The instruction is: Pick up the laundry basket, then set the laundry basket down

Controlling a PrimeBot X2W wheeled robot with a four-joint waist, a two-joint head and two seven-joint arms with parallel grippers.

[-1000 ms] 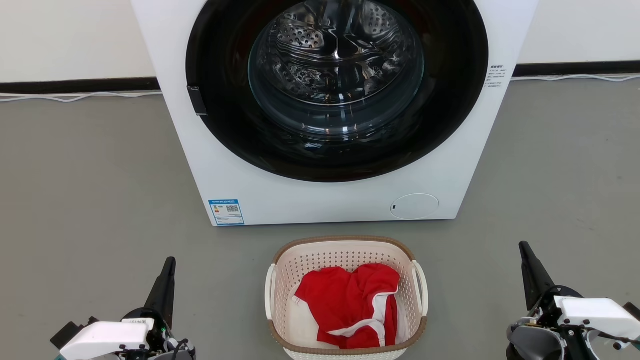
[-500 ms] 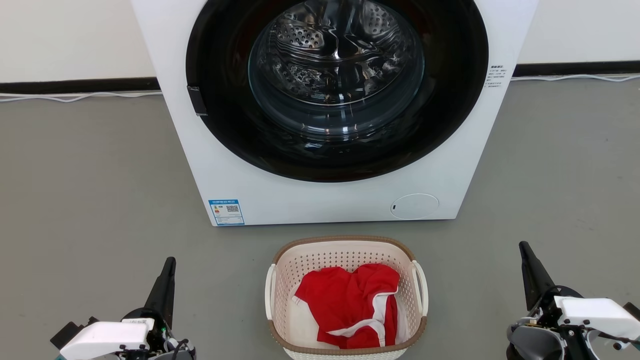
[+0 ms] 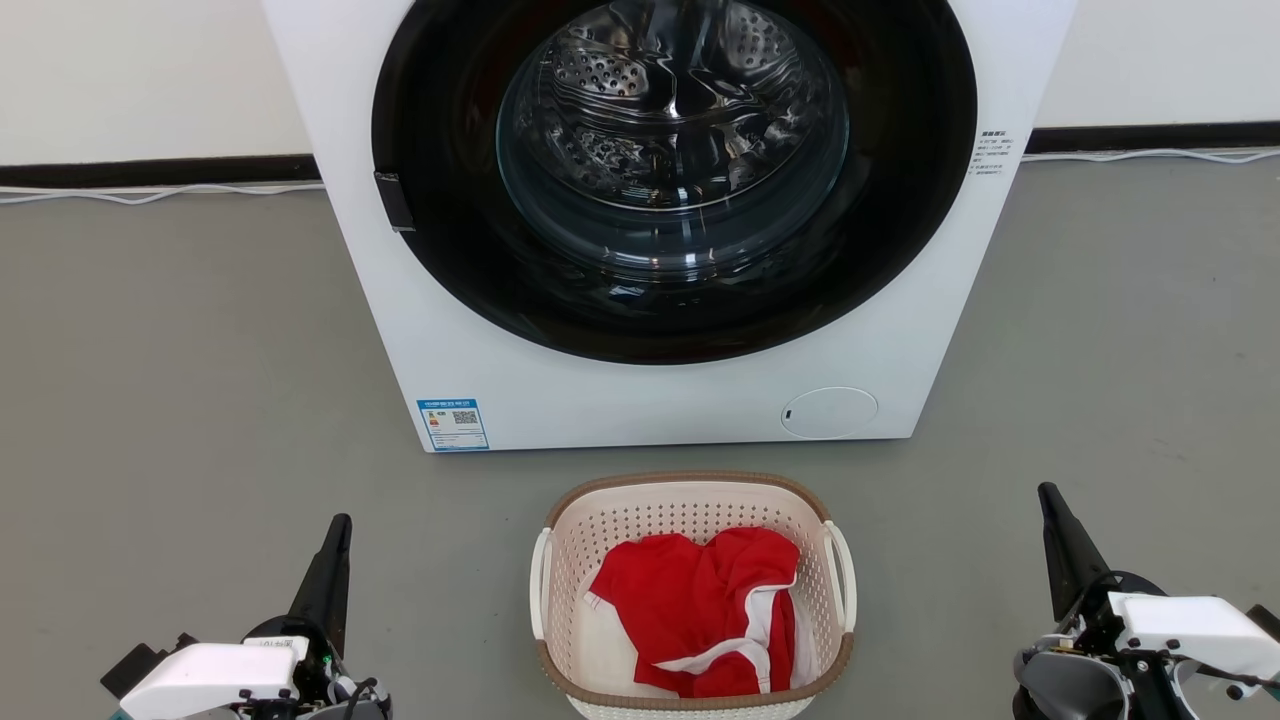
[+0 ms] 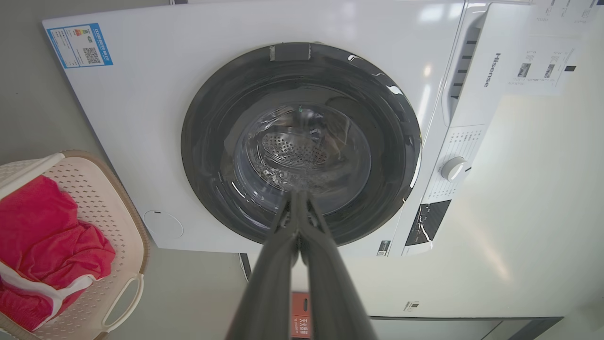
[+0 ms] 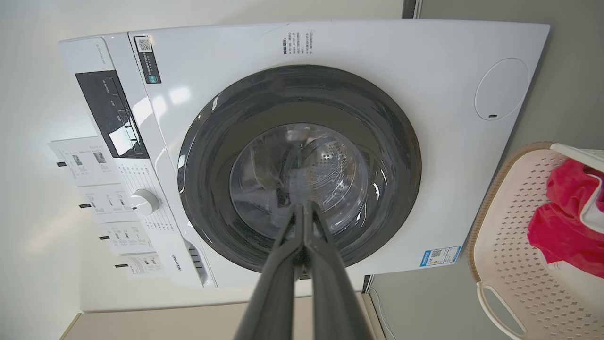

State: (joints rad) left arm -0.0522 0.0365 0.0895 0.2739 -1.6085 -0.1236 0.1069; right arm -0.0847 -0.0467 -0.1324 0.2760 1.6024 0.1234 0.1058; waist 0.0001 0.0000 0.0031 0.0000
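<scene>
Both closed: left pincer [image 4: 298, 193], right pincer [image 5: 304, 205]; wrist views add washer dial [image 4: 454, 168].

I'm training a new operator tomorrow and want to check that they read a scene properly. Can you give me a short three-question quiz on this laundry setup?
1. True or false: the laundry basket stands on the floor in front of the washing machine.
2. What colour is most of the garment in the laundry basket? A) red B) blue C) green
3. Fill in the missing word: the left gripper and the right gripper each have their two fingers ____ (open or shut).

Key: 1 true; 2 A; 3 shut.
</scene>
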